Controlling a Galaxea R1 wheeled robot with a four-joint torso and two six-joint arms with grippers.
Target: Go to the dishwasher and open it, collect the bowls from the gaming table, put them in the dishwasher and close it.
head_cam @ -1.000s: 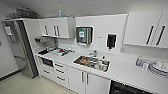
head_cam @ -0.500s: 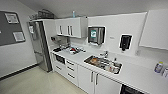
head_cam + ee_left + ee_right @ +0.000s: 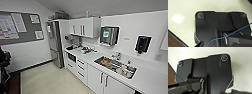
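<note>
Cannot say for certain which unit is the dishwasher: from the head view, facing a white kitchen run with 2 candidates. At the lower right edge, below the white desk (image 3: 150, 77), a dark sliver of a front (image 3: 137, 92), too cut off to name. Further along, under the far end of the desk, a small dark built-in panel (image 3: 72, 57) set among the white fronts. Between those 2, white drawers (image 3: 81, 67) with dark handles and white doors (image 3: 101, 80) below the sink (image 3: 115, 66).

In the sink, a heap of dishes, blurred, with a spot of orange; cannot tell whether any are bowls. Just behind it, a tap (image 3: 117, 55). At the far end of the desk, a cluster of small things (image 3: 83, 48), too blurred to name.

On the wall above the sink, a paper towel dispenser (image 3: 109, 35); to its right, a dark dispenser (image 3: 142, 44). To its left, white wall cupboards (image 3: 83, 27). Beyond the run's far end, upright against the wall, a tall steel-grey fridge (image 3: 54, 45). On the left wall, a grey notice board (image 3: 20, 27) with papers pinned to it. Underfoot, a pale floor (image 3: 47, 80). At the left edge, a dark shape (image 3: 3, 62), unclear.

Left pincer: apart or together, cannot tell. Beneath that wrist, pale floor, a brown strip (image 3: 173, 41) at one corner, and a thin blue wire (image 3: 230, 35) across the robot's own dark plate.

Right pincer: cannot tell either. Beneath it, the same pale floor with a brown patch (image 3: 170, 77) at one edge.
</note>
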